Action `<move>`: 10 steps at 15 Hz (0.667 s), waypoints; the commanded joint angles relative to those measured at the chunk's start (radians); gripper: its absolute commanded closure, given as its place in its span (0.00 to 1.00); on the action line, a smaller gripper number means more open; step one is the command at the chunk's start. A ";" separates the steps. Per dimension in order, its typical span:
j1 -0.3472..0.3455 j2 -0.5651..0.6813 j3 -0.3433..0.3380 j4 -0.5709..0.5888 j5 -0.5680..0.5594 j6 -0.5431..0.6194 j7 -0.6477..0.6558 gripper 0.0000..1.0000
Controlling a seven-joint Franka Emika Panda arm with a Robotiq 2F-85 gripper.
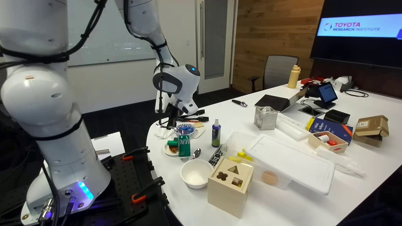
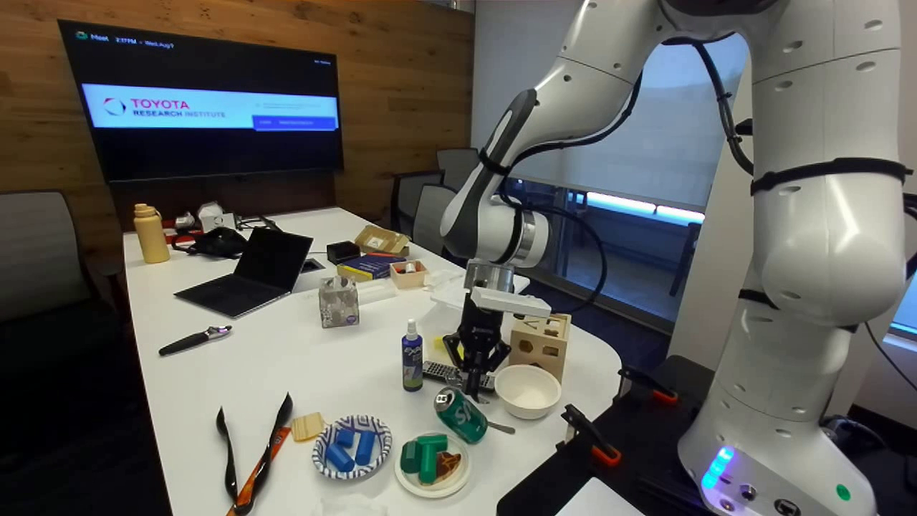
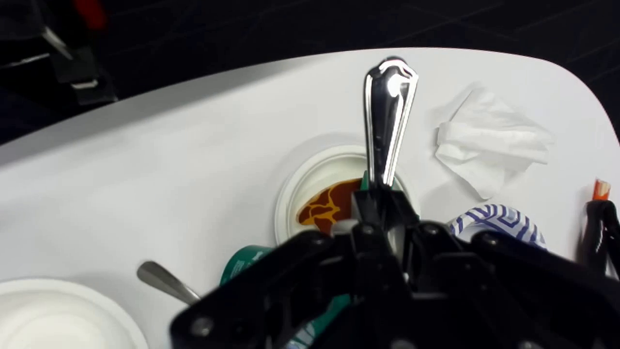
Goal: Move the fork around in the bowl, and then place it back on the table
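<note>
Currently the claw [image 3: 382,198] pinches the fork [image 3: 391,114] above the desk [image 3: 193,160], its shiny handle jutting out, the other end hidden in the wrist view; the bowl [image 2: 528,391] sits apart, a spoon [image 3: 167,282] between it and the can [image 2: 461,416].

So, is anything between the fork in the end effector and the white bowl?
Yes, low down: the spoon and the green can are on the way to the bowl. Carried high, the fork probably clears both; nothing visible covers the bowl.

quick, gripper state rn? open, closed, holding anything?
Gripper: closed, holding the fork.
</note>
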 commanded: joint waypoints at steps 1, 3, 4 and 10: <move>0.014 0.049 -0.005 0.083 -0.187 -0.004 0.126 0.97; 0.006 0.101 -0.015 0.139 -0.309 -0.004 0.172 0.97; 0.004 0.133 -0.022 0.168 -0.369 -0.001 0.194 0.97; -0.062 0.365 0.026 0.389 -0.452 -0.042 0.108 0.97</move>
